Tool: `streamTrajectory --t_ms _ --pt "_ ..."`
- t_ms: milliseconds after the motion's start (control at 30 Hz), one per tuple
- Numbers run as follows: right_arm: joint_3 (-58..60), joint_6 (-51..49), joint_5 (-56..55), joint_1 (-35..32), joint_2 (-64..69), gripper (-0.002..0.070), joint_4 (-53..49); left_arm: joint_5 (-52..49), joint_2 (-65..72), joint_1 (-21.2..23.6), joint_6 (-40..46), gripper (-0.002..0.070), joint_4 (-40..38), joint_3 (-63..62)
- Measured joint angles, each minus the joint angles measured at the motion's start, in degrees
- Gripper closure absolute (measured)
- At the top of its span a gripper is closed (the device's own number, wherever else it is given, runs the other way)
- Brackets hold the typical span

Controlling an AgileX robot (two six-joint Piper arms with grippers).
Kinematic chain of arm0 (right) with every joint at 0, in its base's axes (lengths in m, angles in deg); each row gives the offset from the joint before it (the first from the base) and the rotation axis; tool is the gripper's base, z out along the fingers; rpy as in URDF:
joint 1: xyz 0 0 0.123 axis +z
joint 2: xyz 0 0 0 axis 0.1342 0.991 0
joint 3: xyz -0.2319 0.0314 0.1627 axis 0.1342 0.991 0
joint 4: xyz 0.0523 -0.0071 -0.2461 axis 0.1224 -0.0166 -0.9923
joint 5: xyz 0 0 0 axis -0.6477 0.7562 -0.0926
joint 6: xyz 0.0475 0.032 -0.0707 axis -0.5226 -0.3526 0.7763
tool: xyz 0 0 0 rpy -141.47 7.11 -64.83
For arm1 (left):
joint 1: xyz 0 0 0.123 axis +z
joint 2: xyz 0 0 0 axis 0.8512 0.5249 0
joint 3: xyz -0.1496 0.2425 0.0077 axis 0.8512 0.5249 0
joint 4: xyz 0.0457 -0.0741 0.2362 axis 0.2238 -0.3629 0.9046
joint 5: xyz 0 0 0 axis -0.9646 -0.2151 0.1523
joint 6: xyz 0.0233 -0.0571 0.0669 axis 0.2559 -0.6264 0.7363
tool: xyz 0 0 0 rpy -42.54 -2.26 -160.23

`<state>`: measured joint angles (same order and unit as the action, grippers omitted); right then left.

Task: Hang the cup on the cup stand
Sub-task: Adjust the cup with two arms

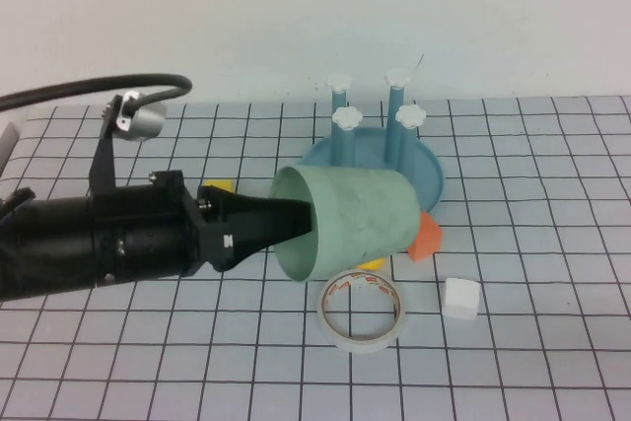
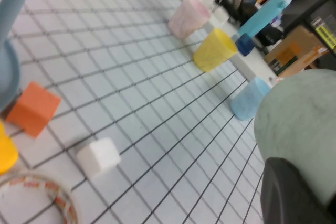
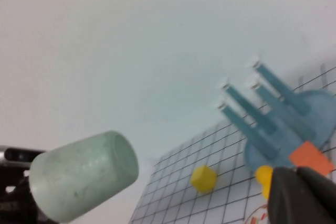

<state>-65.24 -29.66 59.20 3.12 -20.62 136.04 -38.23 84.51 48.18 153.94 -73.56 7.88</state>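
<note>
The cup [image 1: 360,214], pale mint green, lies on its side in the air with its open mouth toward my left arm. My left gripper [image 1: 306,219] is shut on the cup's wall at the rim, and one dark finger [image 2: 294,192] presses the cup [image 2: 299,114] from outside. Just beyond the cup is the cup stand [image 1: 429,179], a round blue dish with upright blue pegs and white flower caps. The cup's closed end overlaps the stand's front rim. My right gripper [image 3: 302,195] is outside the high view; its dark fingers lie together, shut and empty, facing the stand [image 3: 310,114] and cup [image 3: 84,171].
A white tape roll [image 1: 363,311] lies in front of the cup, with a white cube [image 1: 460,298] to its right. An orange block [image 1: 427,237] sits by the stand's front, a yellow piece [image 1: 219,187] behind my left arm. Pink [image 2: 189,14], yellow [image 2: 214,50] and blue tumblers [image 2: 247,99] lie farther off.
</note>
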Motion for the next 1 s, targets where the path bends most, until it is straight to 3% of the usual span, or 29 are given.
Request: streamTrajectory --t_ms 100,267,500,600,767,1000 --pt "-0.42 8.41 3.2 0.0 6.92 0.0678 7.0 -1.47 0.0 0.22 1.76 0.0669 -0.66 -0.78" --pt "-4.19 9.36 8.99 0.0 19.3 0.0671 8.95 -3.66 0.0 0.22 6.38 0.0669 -0.66 -5.2" --pt "-13.37 3.16 18.46 0.0 35.23 0.0469 9.08 -2.1 0.0 0.22 9.26 0.0669 -0.66 -10.97" --pt "-17.39 0.5 21.93 0.0 41.21 0.0421 9.08 1.14 0.0 0.22 10.44 0.0669 -0.66 -12.98" --pt "-24.13 -4.96 27.66 0.0 50.82 0.0402 9.08 8.18 0.0 -1.01 12.87 0.0669 -0.73 -15.79" --pt "-32.16 -11.1 28.86 4.21 60.2 0.04 9.08 17.01 0.0 -7.09 19.52 0.0669 -1.32 -17.31"
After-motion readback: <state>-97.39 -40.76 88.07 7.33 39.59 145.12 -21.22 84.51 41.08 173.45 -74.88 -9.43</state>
